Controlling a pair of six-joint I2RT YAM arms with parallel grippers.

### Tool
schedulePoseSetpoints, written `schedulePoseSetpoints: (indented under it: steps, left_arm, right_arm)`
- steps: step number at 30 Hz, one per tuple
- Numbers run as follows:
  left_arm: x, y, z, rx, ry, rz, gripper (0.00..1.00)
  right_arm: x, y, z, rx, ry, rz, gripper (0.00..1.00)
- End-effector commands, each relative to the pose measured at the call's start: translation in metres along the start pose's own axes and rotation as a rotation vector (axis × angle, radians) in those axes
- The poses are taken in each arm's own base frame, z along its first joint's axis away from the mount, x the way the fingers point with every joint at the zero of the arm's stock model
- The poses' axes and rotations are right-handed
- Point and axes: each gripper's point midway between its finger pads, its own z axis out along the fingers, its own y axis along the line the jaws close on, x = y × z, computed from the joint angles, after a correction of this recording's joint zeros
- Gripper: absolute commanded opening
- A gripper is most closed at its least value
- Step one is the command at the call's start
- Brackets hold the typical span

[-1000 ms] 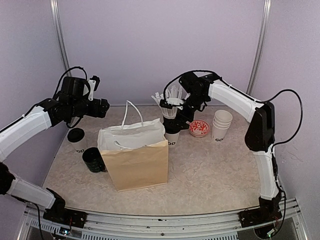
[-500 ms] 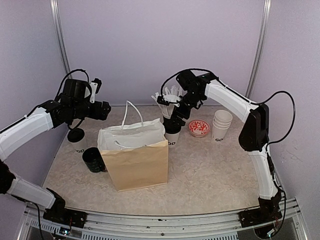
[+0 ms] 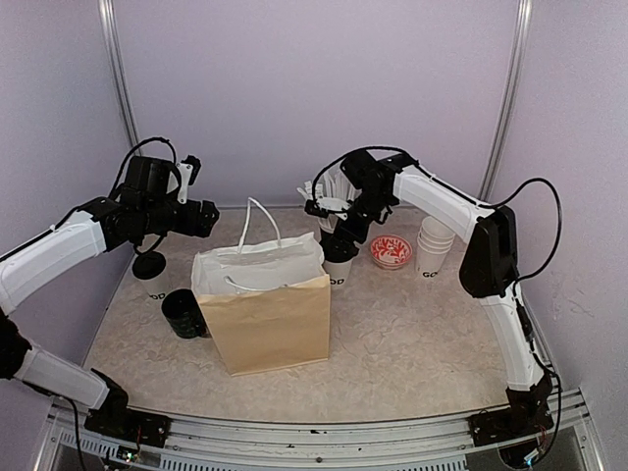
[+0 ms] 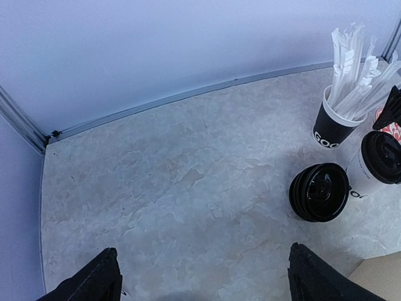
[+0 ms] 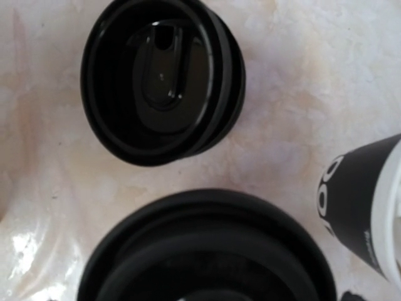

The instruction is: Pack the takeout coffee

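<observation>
We see the right gripper [image 3: 332, 224] hanging wide open and holding nothing, directly above the takeout coffee [image 3: 339, 267]. The lidded white cup stands upright on the table [image 3: 412, 334], just behind the far right corner of the paper bag [image 3: 270, 314]. A stack of black lids [image 4: 318, 192] sits just left of it, with a black cup of straws [image 4: 331, 125] beyond. At the left, the left gripper [image 4: 203, 281] hovers above the table, open and empty.
</observation>
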Motion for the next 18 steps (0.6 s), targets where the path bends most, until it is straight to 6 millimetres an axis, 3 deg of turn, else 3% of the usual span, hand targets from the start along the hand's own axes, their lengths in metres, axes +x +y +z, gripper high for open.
schedulePoseSetpoints:
  steps: [1, 13, 18]
  left_arm:
    - [0.000, 0.000, 0.004, 0.007, -0.008, 0.006, 0.90]
    - [0.000, 0.000, 0.006, 0.014, -0.008, 0.004, 0.90]
    - [-0.001, 0.000, 0.006, 0.015, -0.008, 0.003, 0.90]
  right_arm:
    - [-0.003, 0.009, 0.001, -0.045, -0.012, 0.017, 0.94]
    - [0.011, 0.023, -0.003, -0.086, 0.027, 0.019, 0.75]
    - [0.012, 0.030, -0.018, -0.079, 0.027, 0.014, 0.69]
